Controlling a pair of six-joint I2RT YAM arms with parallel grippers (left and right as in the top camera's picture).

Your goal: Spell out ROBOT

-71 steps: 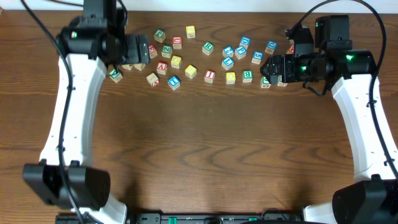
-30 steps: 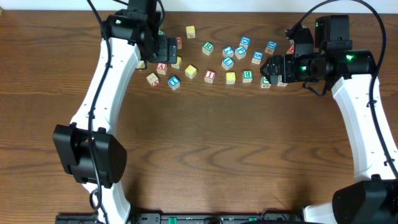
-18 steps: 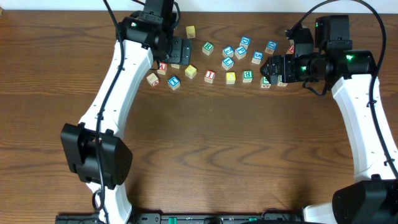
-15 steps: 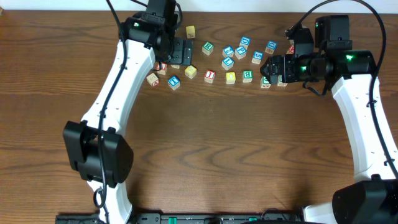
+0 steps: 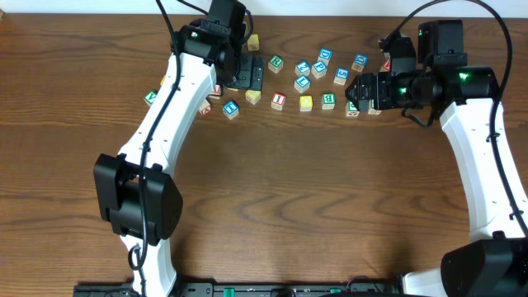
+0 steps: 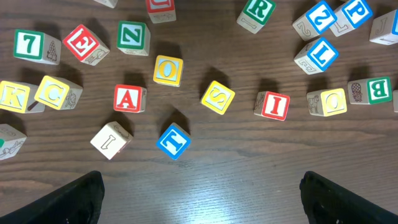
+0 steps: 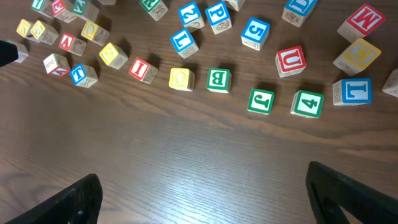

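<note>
Over desk (image 5: 272, 190), left tool (image 6: 200, 186) spread wide, empty; right tool (image 7: 202, 177) likewise. No letter placed yet. Likely next: you fetch green R (image 6: 256, 12).

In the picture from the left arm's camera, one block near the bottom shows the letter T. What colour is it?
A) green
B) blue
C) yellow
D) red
B: the T block has a blue face with a white letter. It sits on its own, lower in the picture than the yellow O block.
</note>
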